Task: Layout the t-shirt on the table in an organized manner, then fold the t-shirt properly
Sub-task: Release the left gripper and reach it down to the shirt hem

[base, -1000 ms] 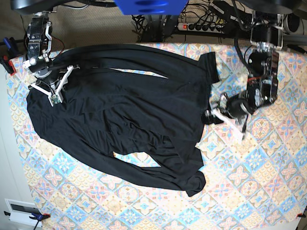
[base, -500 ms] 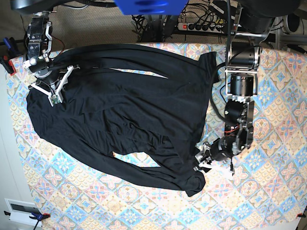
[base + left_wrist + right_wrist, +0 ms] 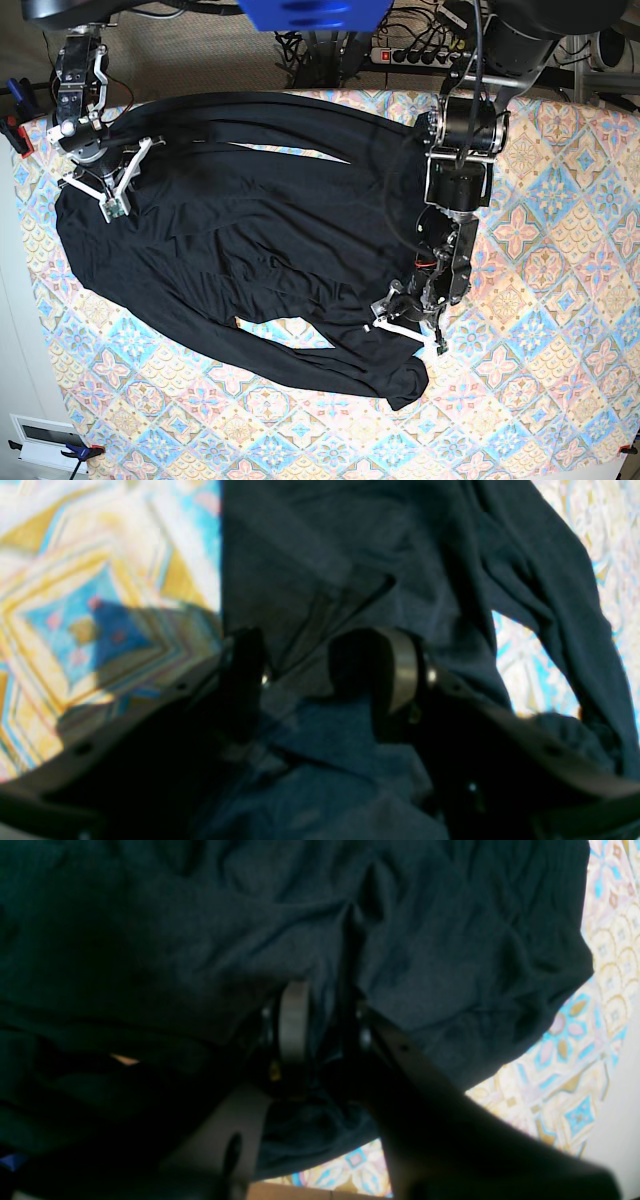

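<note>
- T-shirt (image 3: 250, 240) lay spread, rumpled, across the table (image 3: 540, 400), reaching from about 9 o'clock to centre; one sleeve end bunched near 6 o'clock.
- Left gripper (image 3: 405, 328) sat low at the shirt's 3 o'clock edge, jaws parted, fabric between the fingers (image 3: 400, 672), not clenched.
- Right gripper (image 3: 106, 185), far at 10 o'clock, was poised above the t-shirt (image 3: 450, 940), jaws slightly open and empty.

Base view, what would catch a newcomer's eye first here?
A big black t-shirt sprawls rumpled across the pastel tiled table, filling its left and middle. The right gripper hovers above the shirt's far-left end, jaws slightly open and empty, while the left gripper hovers open-jawed over its near-right edge.
</note>
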`<state>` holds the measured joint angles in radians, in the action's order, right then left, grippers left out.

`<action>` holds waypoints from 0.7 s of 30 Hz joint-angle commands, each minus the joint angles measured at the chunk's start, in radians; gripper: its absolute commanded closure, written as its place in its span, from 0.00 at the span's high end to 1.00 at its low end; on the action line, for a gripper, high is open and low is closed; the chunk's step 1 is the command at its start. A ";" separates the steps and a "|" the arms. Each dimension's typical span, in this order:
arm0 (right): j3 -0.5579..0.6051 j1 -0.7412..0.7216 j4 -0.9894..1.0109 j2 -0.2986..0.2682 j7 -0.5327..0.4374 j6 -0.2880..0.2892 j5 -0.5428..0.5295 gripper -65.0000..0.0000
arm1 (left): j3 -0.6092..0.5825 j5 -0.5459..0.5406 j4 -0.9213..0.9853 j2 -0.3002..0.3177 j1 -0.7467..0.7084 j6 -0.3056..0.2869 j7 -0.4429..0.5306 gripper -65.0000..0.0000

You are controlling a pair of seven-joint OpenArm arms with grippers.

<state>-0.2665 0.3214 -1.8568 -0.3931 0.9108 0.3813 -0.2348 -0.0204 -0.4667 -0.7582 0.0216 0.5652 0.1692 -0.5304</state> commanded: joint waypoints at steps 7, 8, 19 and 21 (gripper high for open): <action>-0.010 -0.006 -0.020 -0.014 -0.015 -0.005 -0.002 0.16 | 0.000 -0.007 -0.102 -0.041 -0.007 0.005 -0.024 0.00; -0.010 -0.006 -0.020 -0.014 -0.015 -0.005 -0.002 0.16 | -0.006 -0.007 -0.143 -0.050 -0.018 0.002 -0.027 0.00; -0.010 -0.006 -0.020 -0.014 -0.015 -0.005 -0.002 0.16 | -0.137 -0.010 -0.582 -0.058 -0.098 -0.142 -0.061 0.00; -0.010 -0.006 -0.020 -0.014 -0.015 -0.005 -0.002 0.16 | -0.137 -0.010 -0.625 -0.059 -0.095 -0.162 -0.061 0.00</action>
<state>-0.2676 0.3214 -1.8580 -0.3927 0.9096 0.3813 -0.2352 -0.1581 -0.4698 -1.3586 -0.0284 0.4320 0.0212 -0.6193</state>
